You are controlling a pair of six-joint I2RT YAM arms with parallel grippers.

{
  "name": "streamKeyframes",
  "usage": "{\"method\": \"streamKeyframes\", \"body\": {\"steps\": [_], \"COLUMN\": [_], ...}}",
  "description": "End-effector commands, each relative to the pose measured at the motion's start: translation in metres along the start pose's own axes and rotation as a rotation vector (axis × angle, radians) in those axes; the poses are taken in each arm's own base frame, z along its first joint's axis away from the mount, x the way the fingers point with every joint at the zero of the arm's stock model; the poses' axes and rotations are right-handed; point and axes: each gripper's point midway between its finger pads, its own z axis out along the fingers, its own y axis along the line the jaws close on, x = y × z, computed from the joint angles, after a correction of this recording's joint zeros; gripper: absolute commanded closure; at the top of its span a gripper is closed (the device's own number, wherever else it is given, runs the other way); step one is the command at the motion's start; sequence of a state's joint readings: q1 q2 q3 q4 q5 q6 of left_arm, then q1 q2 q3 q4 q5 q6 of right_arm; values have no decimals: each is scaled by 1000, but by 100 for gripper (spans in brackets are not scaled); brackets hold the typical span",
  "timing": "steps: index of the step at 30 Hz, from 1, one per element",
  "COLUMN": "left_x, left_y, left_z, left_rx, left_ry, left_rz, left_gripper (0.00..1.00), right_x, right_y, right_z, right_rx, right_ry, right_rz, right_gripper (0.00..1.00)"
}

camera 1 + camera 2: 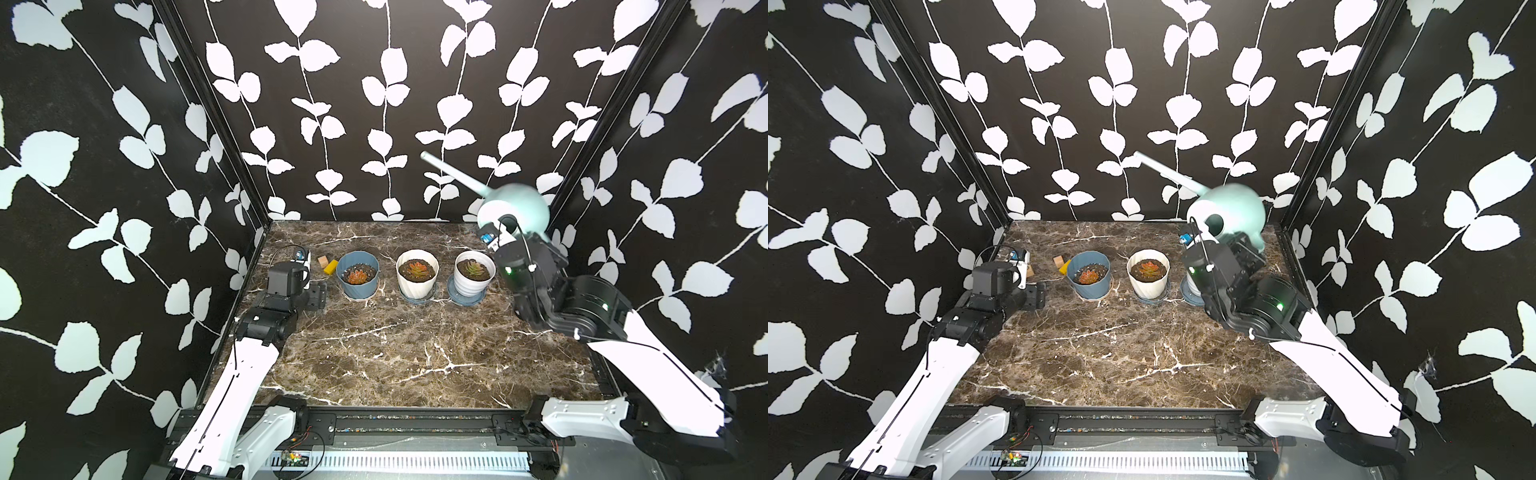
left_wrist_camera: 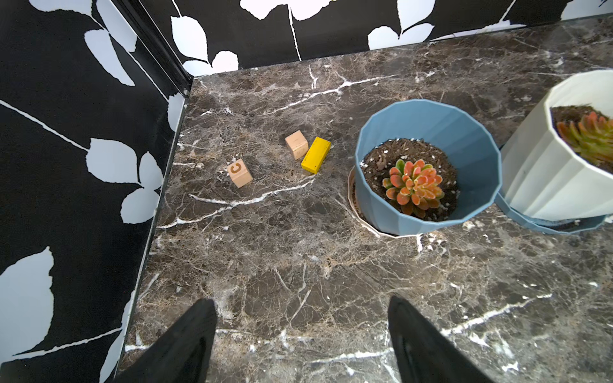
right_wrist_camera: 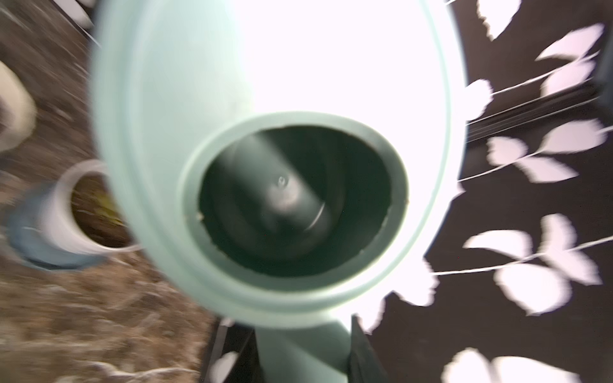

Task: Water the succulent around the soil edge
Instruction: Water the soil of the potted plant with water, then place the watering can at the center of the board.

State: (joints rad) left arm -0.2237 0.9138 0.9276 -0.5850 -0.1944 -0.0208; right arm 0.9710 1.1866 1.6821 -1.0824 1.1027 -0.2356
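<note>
The left claw (image 2: 300, 300) hangs spread low over the table (image 1: 374, 353) (blue pot (image 1: 357, 289) close by). Farther back, the right claw (image 3: 298, 358) pinches the handle of the watering can (image 1: 515, 210), which is held up beside the rightmost succulent (image 1: 475, 270), spout angled upward.

The right wrist view gives us the white ribbed pot (image 3: 63, 212) only as a blur partly behind the round mint-green watering can (image 3: 159, 99), and the left wrist view cuts off the cream faceted pot (image 2: 544, 172).

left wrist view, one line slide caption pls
Open left end effector over marble table, facing blue pot with succulent, two wooden blocks, yellow block
</note>
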Motion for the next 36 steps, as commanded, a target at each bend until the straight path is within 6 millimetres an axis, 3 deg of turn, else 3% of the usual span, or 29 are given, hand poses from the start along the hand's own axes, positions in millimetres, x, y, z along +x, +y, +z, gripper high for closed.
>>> {"method": "streamKeyframes", "body": {"steps": [1,7,15,20,27,31,36], "left_x": [3,-3,-4,-4,-2,-2,-4], "left_y": [-1,3,10,9,13,13,13], "left_z": [-1,-5,-4,-4,-3,-2,-5], "left_rx": [5,-14,-57,-50,-72,-75,-70], "left_ry": [-7,-57,-75,-89,-80,-73,-76], "left_rz": [10,-5,-1,-8,-2,2,2], "left_gripper": [17,17,17,17,17,17,17], "right_x": [22,54,94,99,90,99,99], "right_y": [26,73,118,150,183,192,193], "right_z": [-14,-24,-33,-39,-48,-50,-59], "right_rx": [-205,-402,-461,-439,-388,-348,-284], "right_ry": [19,-20,-72,-99,-109,-42,44], "right_rz": [415,743,842,809,899,1038,1086], "right_gripper": [100,100,100,100,100,100,100]}}
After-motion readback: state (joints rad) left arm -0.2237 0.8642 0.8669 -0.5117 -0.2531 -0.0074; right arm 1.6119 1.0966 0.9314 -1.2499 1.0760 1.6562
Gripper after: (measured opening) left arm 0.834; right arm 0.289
